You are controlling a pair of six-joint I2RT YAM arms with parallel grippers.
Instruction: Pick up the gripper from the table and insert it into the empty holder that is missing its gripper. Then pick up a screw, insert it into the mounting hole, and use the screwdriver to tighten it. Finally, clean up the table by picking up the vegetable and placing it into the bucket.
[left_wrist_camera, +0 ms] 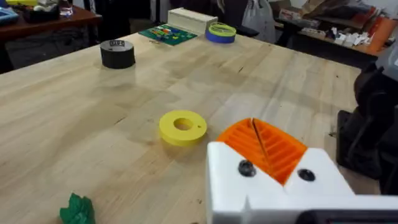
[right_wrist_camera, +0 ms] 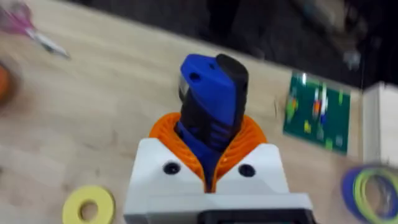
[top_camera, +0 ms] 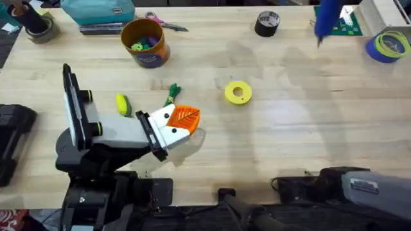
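The right claw [right_wrist_camera: 208, 171] grips the blue screwdriver [right_wrist_camera: 210, 109] between its orange ribbed pads, holding it aloft over the far right of the surface [top_camera: 289, 115]. The left claw [top_camera: 183, 122] rests low near the green vegetable [top_camera: 172, 93], its orange pads pressed together on nothing. The tool looks rigid, smooth and moderately heavy, likely to pivot unless clamped around its thick mid-body. The mustard bucket [top_camera: 145, 43] waits at the far edge.
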